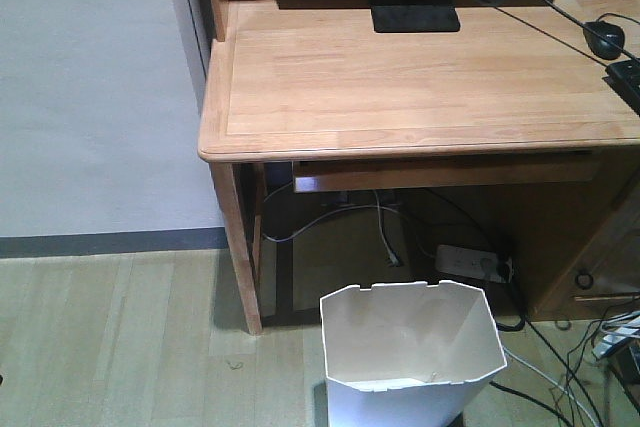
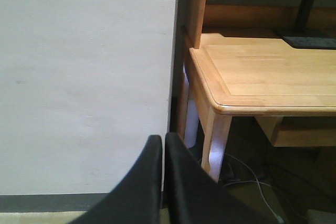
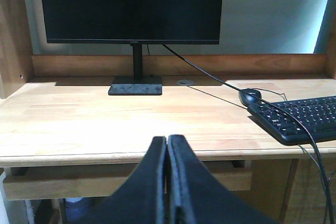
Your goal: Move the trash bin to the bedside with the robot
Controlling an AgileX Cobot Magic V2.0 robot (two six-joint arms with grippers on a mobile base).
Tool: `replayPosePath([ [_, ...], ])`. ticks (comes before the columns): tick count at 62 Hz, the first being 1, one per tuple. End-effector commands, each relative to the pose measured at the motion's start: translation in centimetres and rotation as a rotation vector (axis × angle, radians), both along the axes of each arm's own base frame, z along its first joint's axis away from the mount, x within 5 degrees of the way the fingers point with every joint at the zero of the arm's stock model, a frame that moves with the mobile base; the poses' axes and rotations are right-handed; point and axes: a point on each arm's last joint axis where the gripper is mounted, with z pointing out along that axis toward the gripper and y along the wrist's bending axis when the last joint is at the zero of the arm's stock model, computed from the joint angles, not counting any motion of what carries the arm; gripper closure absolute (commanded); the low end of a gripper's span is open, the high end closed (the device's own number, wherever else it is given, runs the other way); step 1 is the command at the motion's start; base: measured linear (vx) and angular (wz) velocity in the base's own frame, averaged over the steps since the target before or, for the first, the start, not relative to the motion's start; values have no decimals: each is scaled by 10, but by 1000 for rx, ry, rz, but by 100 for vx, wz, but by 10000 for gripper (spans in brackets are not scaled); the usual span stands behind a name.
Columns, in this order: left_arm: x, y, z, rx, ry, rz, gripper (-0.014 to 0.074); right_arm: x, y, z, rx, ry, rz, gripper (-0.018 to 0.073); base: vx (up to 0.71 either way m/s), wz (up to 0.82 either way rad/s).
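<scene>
Two claws, both pinched closed with nothing between the fingers.

Left gripper [image 2: 163,140]: smooth matte black fingers, curved and tapering to blunt tips that meet edge to edge. Seen against a plain off-white wall [image 2: 84,77].

Right gripper [image 3: 166,140]: same black, same curved shape, inner faces flush along a thin seam. It points at the desk's front edge.

Trash bin [image 1: 410,342]: upright on the floor [image 1: 120,337], low in the front view, just in front of the desk's knee space and right of its left leg, not touching it. Thin white plastic, faceted sides, and an angular many-sided rim with small notches on the far edge. The inside is smooth and cream.

Floor is pale wood-grain planks. A dark grey skirting strip [image 1: 100,244] runs along the wall foot.

Desk [image 1: 400,77]: light wood in jointed staves, with a rounded corner, a softened lip and a shallow tray under the top. Beneath it lie a white power strip [image 1: 470,262] and loose white and black cables.

Farther back on the top: black keyboard [image 3: 299,119] at right, and a glossy black mouse [image 3: 250,96] just beyond it. A flat rectangular monitor base [image 3: 135,85] carries a slim post. The dark monitor [image 3: 131,6] stands before the wooden back rail.
</scene>
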Motion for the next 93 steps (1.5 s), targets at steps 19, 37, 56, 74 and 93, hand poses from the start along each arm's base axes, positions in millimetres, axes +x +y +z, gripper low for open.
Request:
replayPosePath([
  [19,0,0,3,-10,-72,4,602,-1,0,5,-23,-78,-7,568,0,0],
  [37,0,0,3,-10,-72,4,602,-1,0,5,-23,-78,-7,568,0,0],
  [56,0,0,3,-10,-72,4,602,-1,0,5,-23,-78,-7,568,0,0],
  [74,0,0,3,-10,-72,4,602,-5,0,30,-41,-283,-11,568,0,0],
  [93,0,0,3,-10,-72,4,602,6,-1,88,-15,-212,-9,568,0,0],
])
